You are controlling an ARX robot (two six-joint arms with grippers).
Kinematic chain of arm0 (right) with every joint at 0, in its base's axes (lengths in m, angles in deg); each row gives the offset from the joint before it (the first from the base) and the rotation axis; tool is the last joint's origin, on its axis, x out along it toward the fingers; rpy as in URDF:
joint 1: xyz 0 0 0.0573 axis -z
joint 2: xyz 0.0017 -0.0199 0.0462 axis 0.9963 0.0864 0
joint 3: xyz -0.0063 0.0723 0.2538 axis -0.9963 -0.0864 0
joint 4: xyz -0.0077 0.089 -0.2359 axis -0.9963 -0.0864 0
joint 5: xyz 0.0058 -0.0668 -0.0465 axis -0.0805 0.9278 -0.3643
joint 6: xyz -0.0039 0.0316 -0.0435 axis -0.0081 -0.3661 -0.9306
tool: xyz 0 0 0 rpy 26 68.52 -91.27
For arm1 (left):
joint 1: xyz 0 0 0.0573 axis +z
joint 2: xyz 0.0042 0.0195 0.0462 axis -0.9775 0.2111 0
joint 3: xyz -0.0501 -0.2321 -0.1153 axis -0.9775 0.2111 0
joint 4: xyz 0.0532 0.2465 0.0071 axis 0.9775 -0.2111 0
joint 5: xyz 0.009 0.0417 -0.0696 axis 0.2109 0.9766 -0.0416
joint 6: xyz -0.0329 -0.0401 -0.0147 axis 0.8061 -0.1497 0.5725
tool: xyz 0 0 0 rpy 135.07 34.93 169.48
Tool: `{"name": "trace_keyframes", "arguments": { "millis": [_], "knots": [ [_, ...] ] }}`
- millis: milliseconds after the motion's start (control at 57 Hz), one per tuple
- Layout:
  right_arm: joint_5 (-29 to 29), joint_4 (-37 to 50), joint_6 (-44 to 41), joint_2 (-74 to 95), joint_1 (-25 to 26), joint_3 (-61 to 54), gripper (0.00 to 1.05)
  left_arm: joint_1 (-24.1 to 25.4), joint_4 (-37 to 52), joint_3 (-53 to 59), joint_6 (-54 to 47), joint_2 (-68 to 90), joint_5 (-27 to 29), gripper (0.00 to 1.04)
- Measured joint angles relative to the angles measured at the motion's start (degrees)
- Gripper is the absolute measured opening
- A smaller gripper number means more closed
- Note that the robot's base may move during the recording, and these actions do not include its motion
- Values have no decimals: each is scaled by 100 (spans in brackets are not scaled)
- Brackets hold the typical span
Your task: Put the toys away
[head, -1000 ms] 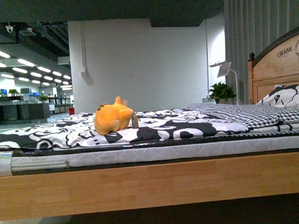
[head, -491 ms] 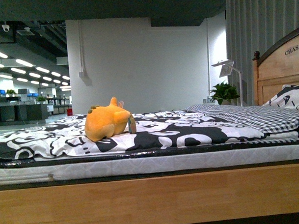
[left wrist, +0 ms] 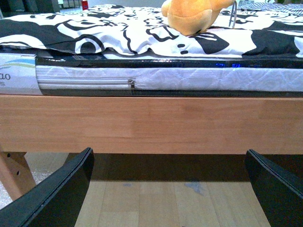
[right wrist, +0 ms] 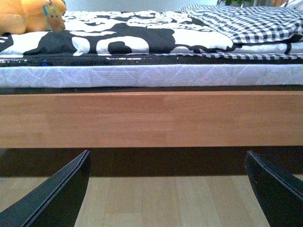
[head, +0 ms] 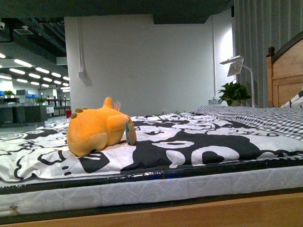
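- Plush toy (head: 95,131), orange-yellow with olive bumps along its back, lies on the black-and-white quilt (head: 192,147). In the front view it sits on the left part of the bed, with a paper tag (head: 131,134) at its side. Neither gripper touches it.
- Left gripper (left wrist: 169,163): fingers spread wide, nothing between them. It is held low, facing the wooden bed rail (left wrist: 151,123), below the level of the mattress (left wrist: 199,78).
- Right gripper (right wrist: 166,163): likewise spread wide and empty. It faces the same rail from low down, over the wooden floor (right wrist: 151,198).
- Outward from the left gripper, the toy sits above and beyond the rail, near the quilt's front edge. The right wrist camera catches only part of it.
- Step in hand, as judged: the approach. No grasp has begun.
- Next move, as judged: an arm must rise clear of the rail and mattress edge, then reach in over the quilt. The left arm appears better placed.
- Handling, as judged: the body is plump and soft, so wide jaws closing across its middle should compress it and hold.
- No box or basket is visible, so the destination cannot be told.
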Motion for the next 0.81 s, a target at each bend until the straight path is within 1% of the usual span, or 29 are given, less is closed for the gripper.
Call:
{"name": "trace_keyframes", "arguments": {
  "millis": [807],
  "knots": [
    [4, 0, 2, 2, 0, 0, 98, 0, 0, 0, -2, 0, -7, 98]
  ]
}}
